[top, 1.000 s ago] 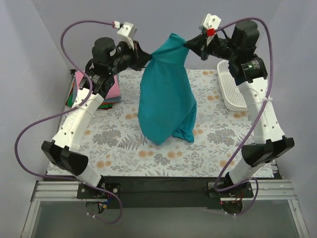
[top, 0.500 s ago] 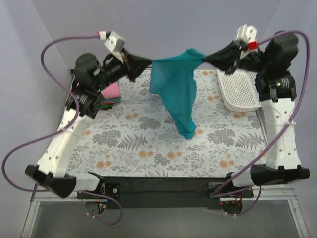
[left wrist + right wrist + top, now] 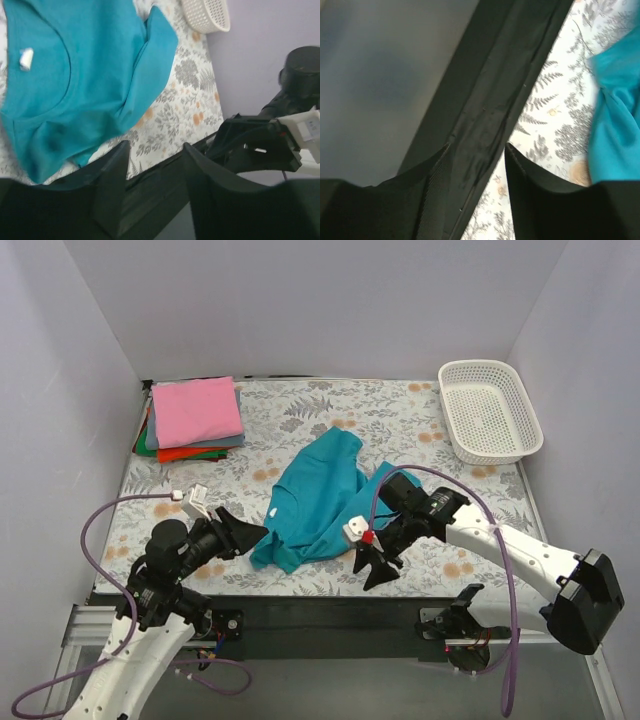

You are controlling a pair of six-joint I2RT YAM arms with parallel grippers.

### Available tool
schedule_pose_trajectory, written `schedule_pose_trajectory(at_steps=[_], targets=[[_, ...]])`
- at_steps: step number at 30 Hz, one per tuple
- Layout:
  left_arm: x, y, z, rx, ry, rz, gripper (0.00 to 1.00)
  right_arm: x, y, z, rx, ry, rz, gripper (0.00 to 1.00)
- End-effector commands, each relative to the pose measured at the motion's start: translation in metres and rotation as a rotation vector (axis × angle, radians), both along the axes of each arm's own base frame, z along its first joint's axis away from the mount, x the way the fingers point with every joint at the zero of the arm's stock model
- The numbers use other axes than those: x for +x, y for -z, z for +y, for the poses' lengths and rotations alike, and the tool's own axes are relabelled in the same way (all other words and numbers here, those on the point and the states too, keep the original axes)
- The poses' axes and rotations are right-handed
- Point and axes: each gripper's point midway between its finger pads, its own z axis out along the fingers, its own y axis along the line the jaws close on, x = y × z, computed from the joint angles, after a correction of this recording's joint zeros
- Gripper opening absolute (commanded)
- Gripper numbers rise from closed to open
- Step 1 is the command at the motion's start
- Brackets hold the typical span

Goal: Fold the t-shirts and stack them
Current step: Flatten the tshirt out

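Note:
A teal t-shirt (image 3: 315, 498) lies loosely spread and partly rumpled on the floral cloth near the table's front edge, its neck label toward the front left. In the left wrist view the teal t-shirt (image 3: 75, 75) fills the upper left. My left gripper (image 3: 245, 530) (image 3: 155, 150) is open just off the shirt's front-left corner, with nothing between its jaws. At the shirt's front-right side my right gripper (image 3: 368, 575) (image 3: 477, 150) hangs open and empty over the cloth near the table's black front edge. A stack of folded t-shirts (image 3: 196, 410), pink on top, sits at the back left.
A white mesh basket (image 3: 490, 410) (image 3: 205, 15) stands at the back right. The floral table cloth (image 3: 450, 490) covers the table. The black front rail (image 3: 320, 610) runs near both grippers. Grey walls close in the left, right and back.
Both arms have swung down from holding the teal shirt stretched high in the air. The shirt now lies on the table, and both grippers have opened and let go.

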Motion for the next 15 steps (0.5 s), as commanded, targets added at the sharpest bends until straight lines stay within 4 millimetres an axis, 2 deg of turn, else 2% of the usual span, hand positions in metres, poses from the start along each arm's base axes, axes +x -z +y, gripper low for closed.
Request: schedule_pose_trajectory(at_steps=[1, 2, 3, 5, 6, 7, 8, 9, 10, 11, 12, 13, 14, 15], targets=[[-0.011, -0.004, 0.009, -0.073, -0.084, 0.139, 0.51, 0.037, -0.015, 0.011, 0.025, 0.040, -0.215, 0.54], [-0.009, -0.006, 0.011, -0.053, -0.090, 0.127, 0.52, 0.055, -0.024, 0.016, 0.019, 0.102, -0.225, 0.56], [-0.006, -0.011, 0.012, -0.033, -0.094, 0.108, 0.53, 0.090, -0.030, 0.013, 0.020, 0.215, -0.267, 0.57], [0.003, -0.016, 0.010, 0.038, -0.065, 0.072, 0.54, 0.136, -0.039, 0.006, 0.016, 0.357, -0.256, 0.57], [0.014, -0.014, 0.005, 0.097, -0.031, 0.056, 0.54, 0.176, -0.032, -0.012, -0.006, 0.483, -0.219, 0.57], [0.015, -0.018, 0.003, 0.103, -0.015, 0.022, 0.54, 0.193, -0.040, -0.024, 0.003, 0.548, -0.228, 0.57], [0.026, -0.011, -0.003, 0.139, 0.008, 0.050, 0.54, 0.213, -0.027, -0.032, -0.029, 0.598, -0.181, 0.57], [0.039, -0.013, -0.008, 0.150, 0.020, 0.026, 0.55, 0.232, -0.028, -0.041, -0.040, 0.661, -0.168, 0.57], [0.045, -0.011, -0.016, 0.160, 0.058, 0.026, 0.54, 0.256, -0.024, -0.060, -0.054, 0.740, -0.162, 0.57], [0.062, 0.007, -0.024, 0.220, 0.096, 0.069, 0.55, 0.273, -0.005, -0.067, -0.094, 0.787, -0.119, 0.58], [0.075, 0.006, -0.031, 0.226, 0.118, 0.043, 0.55, 0.289, -0.002, -0.076, -0.119, 0.853, -0.100, 0.58], [0.084, 0.010, -0.038, 0.242, 0.151, 0.049, 0.55, 0.303, 0.004, -0.089, -0.136, 0.905, -0.079, 0.58], [0.094, 0.019, -0.043, 0.269, 0.180, 0.061, 0.55, 0.312, 0.022, -0.094, -0.171, 0.927, -0.035, 0.58], [0.114, 0.028, -0.055, 0.281, 0.209, 0.088, 0.54, 0.322, 0.029, -0.104, -0.203, 0.970, -0.027, 0.58]])
